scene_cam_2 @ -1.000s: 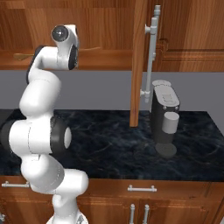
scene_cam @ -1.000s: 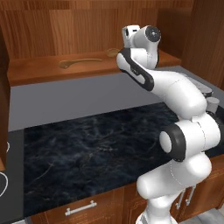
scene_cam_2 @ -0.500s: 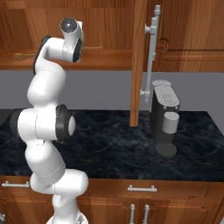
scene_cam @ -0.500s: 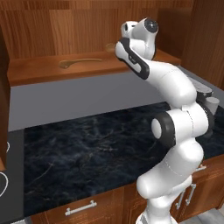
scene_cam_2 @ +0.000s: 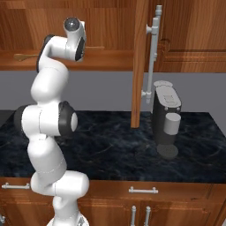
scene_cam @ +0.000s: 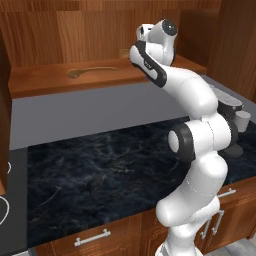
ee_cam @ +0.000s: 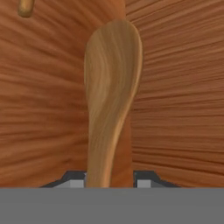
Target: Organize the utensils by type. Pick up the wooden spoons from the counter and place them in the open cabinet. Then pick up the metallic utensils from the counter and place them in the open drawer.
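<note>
Two wooden spoons are up at the cabinet shelf (scene_cam: 45,82). One wooden spoon (scene_cam: 90,71) lies flat on that shelf in the upper left of the left base view, its bowl toward the left and its thin handle running right; in the right base view I see the end of it at the far left edge. The other spoon (ee_cam: 111,100) is at my tool (ee_cam: 109,181): in the hand view its bowl rises through the middle of the frame, the neck narrowing down between my two finger tips at the bottom edge, and my tool is open around it there, with wood grain of the cabinet behind on every side. A small rounded wooden end shows at the upper left corner of the hand view; I take it for part of the shelf spoon but cannot be sure. In the left base view my arm climbs from the lower right and bends up to the shelf at the top centre, the hand turned in toward the cabinet. In the right base view the arm stands at the left with the hand against the shelf at upper left. The dark marbled tabletop (scene_cam: 100,175) spreads below. A coffee machine (scene_cam_2: 166,117) with a grey cup stands on it at the right of the right base view, just beside the open cabinet door (scene_cam_2: 140,62) and its long metal handle.
</note>
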Tool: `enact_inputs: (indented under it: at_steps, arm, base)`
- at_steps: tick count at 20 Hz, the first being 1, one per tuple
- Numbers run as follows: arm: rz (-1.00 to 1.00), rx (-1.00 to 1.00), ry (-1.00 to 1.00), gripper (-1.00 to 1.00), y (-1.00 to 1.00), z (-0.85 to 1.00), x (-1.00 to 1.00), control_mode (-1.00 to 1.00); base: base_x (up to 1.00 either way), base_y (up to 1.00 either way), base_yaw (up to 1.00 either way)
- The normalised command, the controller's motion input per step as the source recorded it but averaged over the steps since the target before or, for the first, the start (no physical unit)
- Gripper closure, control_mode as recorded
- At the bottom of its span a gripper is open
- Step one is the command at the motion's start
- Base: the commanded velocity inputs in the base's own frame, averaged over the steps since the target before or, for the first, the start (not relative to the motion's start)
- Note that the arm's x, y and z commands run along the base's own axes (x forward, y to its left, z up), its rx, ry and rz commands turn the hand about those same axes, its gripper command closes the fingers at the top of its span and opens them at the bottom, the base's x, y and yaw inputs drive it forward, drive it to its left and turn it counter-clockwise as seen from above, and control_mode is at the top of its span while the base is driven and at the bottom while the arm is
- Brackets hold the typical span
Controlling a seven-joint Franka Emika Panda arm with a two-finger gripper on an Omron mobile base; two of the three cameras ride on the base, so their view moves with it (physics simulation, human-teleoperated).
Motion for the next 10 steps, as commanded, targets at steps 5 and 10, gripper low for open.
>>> enact_inputs:
  at_steps: [5,10]
  arm:
    - [0.00,0.00,0.00,-1.00,0.00,-0.30,0.15,-1.00]
    - [0.00,0.00,0.00,-1.00,0.00,-0.29,0.02,-1.00]
  base:
    - [0.00,0.00,0.00]
    - [0.00,0.00,0.00]
